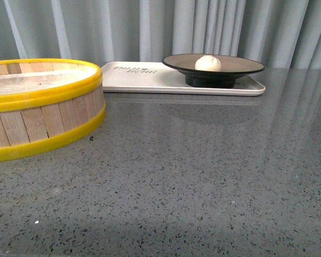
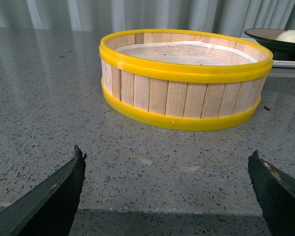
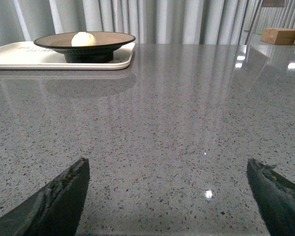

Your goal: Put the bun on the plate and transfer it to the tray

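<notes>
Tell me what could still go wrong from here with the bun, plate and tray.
1. The plate stands on a narrow black foot near the tray's right end; a bump there could tip it or slide it off.
2. The bun lies loose in the shallow plate, so a jolt might roll it out.
3. The steamer basket sits just ahead of the left gripper, whose jaws are open; a forward move could hit it.

Creamy-white bun (image 1: 208, 63) on tan, black-rimmed plate (image 1: 246, 65), standing on off-white tray's (image 1: 144, 80) right end
</notes>
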Controlling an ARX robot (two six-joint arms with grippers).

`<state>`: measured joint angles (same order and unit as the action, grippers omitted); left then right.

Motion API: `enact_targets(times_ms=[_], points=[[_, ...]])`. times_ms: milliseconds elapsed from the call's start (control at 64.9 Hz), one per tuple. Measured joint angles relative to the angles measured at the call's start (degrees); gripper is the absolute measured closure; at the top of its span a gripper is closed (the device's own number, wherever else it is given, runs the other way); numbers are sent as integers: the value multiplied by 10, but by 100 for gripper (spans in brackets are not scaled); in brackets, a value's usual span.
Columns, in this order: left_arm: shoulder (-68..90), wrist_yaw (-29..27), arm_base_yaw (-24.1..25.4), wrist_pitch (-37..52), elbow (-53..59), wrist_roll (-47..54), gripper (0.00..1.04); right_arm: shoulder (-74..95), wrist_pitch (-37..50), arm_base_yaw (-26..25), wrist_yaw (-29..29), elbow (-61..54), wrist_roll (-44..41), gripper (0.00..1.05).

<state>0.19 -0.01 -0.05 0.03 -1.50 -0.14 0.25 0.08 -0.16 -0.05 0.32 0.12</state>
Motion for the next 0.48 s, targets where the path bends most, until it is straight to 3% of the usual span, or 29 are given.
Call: enact_targets(times_ms=[477], points=[[0, 0, 0, 0, 0, 0, 7, 0, 0, 0, 0, 0, 0, 8]])
